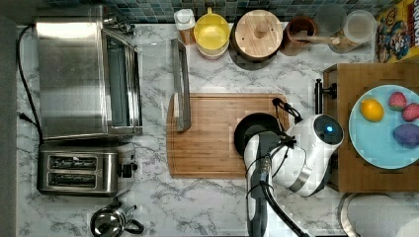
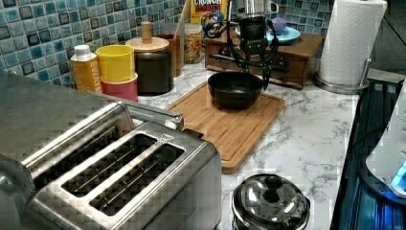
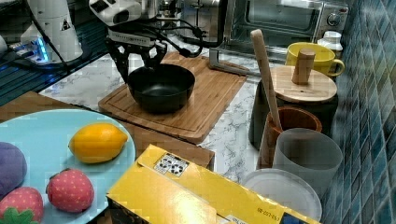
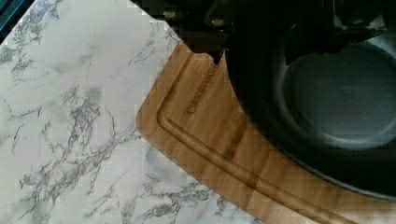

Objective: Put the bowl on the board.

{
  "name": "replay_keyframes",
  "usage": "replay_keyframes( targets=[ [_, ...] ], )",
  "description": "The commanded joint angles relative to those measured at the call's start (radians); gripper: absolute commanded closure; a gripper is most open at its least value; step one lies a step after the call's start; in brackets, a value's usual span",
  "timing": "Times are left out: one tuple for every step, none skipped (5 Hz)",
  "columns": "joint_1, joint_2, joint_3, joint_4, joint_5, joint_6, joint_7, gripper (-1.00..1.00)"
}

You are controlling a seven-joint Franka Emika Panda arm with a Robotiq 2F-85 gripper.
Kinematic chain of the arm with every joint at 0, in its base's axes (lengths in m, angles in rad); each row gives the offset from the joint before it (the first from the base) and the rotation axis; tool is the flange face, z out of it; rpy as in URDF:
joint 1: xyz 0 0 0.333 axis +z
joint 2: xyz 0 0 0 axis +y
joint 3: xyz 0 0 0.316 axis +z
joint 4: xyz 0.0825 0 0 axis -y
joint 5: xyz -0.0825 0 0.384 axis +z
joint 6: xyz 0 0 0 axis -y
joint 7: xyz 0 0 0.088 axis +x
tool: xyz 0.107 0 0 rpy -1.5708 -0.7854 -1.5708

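Sitting on the board (image 2: 225,122), the bowl (image 2: 234,89) appears to rest flat near the board's corner on the top view's right, well inside the groove. The gripper (image 2: 253,57) is right over the bowl's rim, one finger (image 2: 266,72) reaching down outside the wall on the left view's right. In the right view the fingers straddle the rim at the bowl's far-left edge, one inside and one outside, but whether they pinch the rim or stand slightly off it cannot be told from these pictures.

The step in hand looks like the release. To do it well, the arm should make sure the bowl's base bears fully on the wood before the fingers part; a rim grip on one side tends to tip a shallow bowl, so any remaining tilt would make it rock or skid on letting go. The fingers should spread evenly and just enough to free the wall, then rise straight up, not sideways, so neither pad drags the rim. The tray (image 1: 375,79) with the blue plate (image 1: 380,148) is near on the top view's right, so the retreat is best kept vertical.
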Motion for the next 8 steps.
replay_keyframes(
  targets=[
    [0.014, -0.009, 0.009, 0.111, -0.016, -0.005, 0.028, 0.00],
    [0.015, -0.009, 0.008, 0.111, -0.016, -0.005, 0.028, 0.00],
    [0.017, -0.009, 0.006, 0.111, -0.016, -0.006, 0.028, 0.00],
    [0.020, -0.009, 0.003, 0.111, -0.015, -0.005, 0.028, 0.00],
    [0.019, -0.009, 0.004, 0.111, -0.015, -0.006, 0.028, 0.00],
    [0.018, -0.009, 0.005, 0.111, -0.015, -0.005, 0.028, 0.00],
    [0.013, -0.010, 0.010, 0.111, -0.016, -0.005, 0.028, 0.00],
    [0.007, -0.010, 0.016, 0.111, -0.017, -0.005, 0.029, 0.00]
  ],
)
